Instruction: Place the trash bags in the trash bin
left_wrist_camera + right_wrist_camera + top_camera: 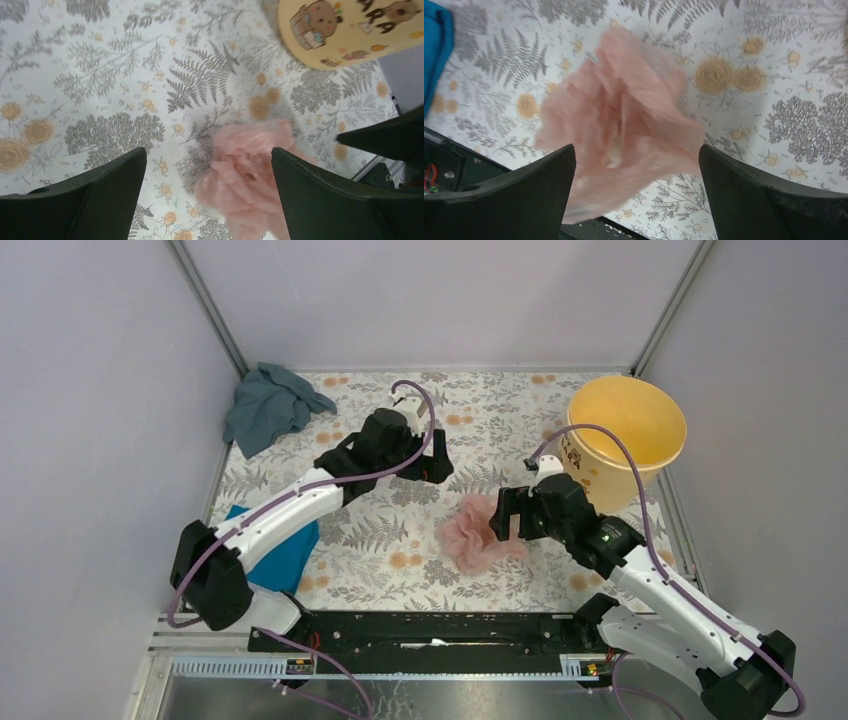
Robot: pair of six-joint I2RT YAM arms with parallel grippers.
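The pale-pink trash bag (473, 535) lies crumpled on the floral table near the middle; it also shows in the left wrist view (250, 175) and in the right wrist view (624, 125). The yellow-orange trash bin (628, 435) stands upright at the back right, its cream side with brown marks in the left wrist view (345, 30). My right gripper (505, 515) is open, just right of the bag, its jaws apart over the bag's right edge. My left gripper (432, 468) is open and empty, above the table behind and left of the bag (209, 157).
A grey-blue cloth (268, 405) lies at the back left corner. A bright blue cloth (285, 550) lies at the left under my left arm, and shows in the right wrist view (434, 50). Grey walls enclose the table. A black rail (430, 630) runs along the near edge.
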